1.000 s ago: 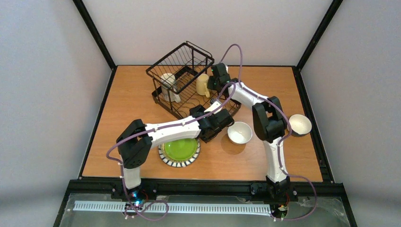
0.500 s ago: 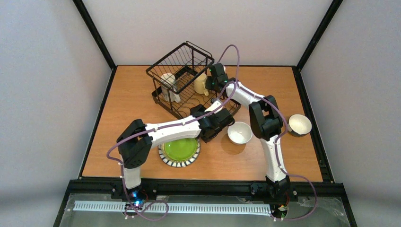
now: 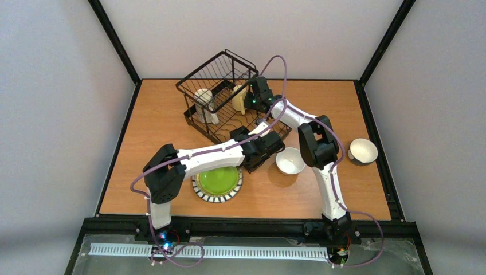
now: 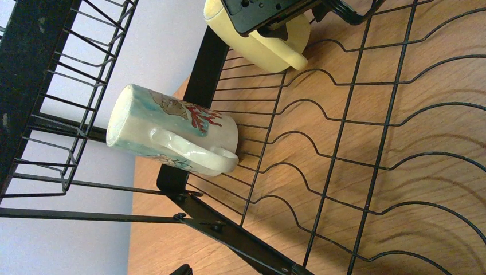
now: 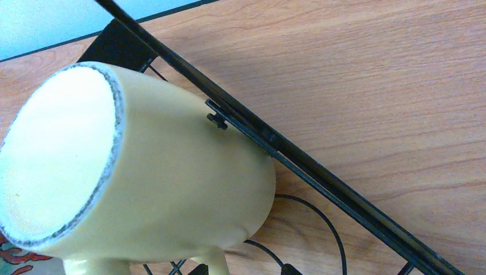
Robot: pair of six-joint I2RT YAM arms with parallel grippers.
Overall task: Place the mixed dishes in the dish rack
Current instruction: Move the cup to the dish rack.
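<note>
My right claw (image 3: pixel 249 101) pinches a glossy pale-yellow mug (image 5: pixel 172 189) with a speckled unglazed foot ring, tilted over the black wire dish rack (image 4: pixel 200 74). A white mug (image 4: pixel 172 137) painted with red coral and a shell sits inside the rack. My left claw (image 3: pixel 274 139) is spread and empty at the rack's near edge. The green striped-rim plate (image 3: pixel 218 180), a white bowl (image 3: pixel 290 160) and a second bowl (image 3: pixel 363 150) rest on the woodgrain table (image 3: pixel 166 120).

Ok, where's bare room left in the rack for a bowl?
Bare: the slotted floor of the rack between the painted mug and its near end. Crowded: the far edge, where the right hand holds the yellow mug.
</note>
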